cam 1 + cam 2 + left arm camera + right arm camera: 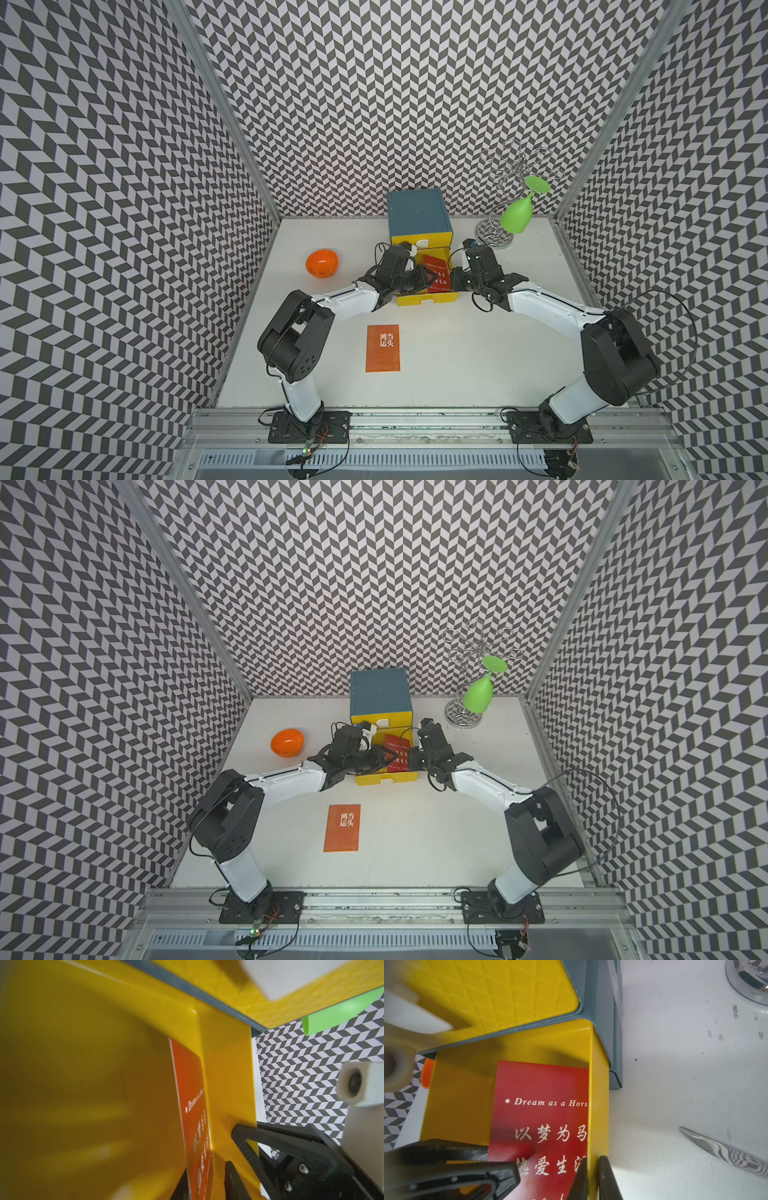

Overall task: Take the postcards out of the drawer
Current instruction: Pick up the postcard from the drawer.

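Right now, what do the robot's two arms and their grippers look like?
Both the left arm and right arm have white link shells, bulky black joint housings and loose black cables. The left gripper and right gripper have thin black tapered fingers.

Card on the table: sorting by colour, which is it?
Orange card, white characters; best in a top view.
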You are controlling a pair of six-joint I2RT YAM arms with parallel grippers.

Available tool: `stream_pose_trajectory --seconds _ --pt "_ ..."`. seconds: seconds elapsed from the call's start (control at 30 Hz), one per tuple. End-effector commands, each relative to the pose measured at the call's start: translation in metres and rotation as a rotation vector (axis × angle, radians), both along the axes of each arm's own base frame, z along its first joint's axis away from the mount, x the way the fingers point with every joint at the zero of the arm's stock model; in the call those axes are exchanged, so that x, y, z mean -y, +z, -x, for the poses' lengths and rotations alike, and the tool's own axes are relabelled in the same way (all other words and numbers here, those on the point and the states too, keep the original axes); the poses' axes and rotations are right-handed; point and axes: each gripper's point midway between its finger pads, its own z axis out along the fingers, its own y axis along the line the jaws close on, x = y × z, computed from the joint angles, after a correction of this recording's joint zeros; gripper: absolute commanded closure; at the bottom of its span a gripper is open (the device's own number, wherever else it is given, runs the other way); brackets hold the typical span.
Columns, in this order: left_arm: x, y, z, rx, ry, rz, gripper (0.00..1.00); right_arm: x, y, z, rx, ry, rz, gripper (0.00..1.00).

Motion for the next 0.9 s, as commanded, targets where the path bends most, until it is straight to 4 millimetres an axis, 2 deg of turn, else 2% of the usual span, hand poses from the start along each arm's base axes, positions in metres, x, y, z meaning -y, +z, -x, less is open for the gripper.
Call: stream_pose_trajectory --seconds 0.0,0.07,0.13,0.33,0.57,0.67,0.87 --pt "-0.004 0.001 -0.005 0.01 0.009 -0.03 0.88 -0.013 0.018 0.002 0.04 0.028 -0.064 0.89" --pt "-0.006 0.002 -0.004 0.005 0.015 -0.03 0.96 -0.013 0.019 0.001 0.043 0.026 -0.066 0.89" --pt "-0.008 0.004 -0.005 0.0 0.024 -0.026 1.0 -0.012 0.02 0.001 0.046 0.023 -0.066 0.89" --pt "-0.019 0.016 -0.004 -0.024 0.057 0.007 1.0 -0.012 0.018 0.0 0.044 0.013 -0.07 0.87" --pt "-0.021 0.056 0.003 -0.014 0.017 0.151 1.0 -0.014 0.025 -0.001 0.053 0.024 -0.079 0.83" --pt "-0.018 0.066 0.01 -0.019 -0.014 0.178 1.0 -0.016 0.033 -0.002 0.066 0.032 -0.084 0.76" --pt "-0.021 0.069 0.026 -0.039 -0.041 0.202 1.0 -0.015 0.047 -0.004 0.085 0.039 -0.077 0.57"
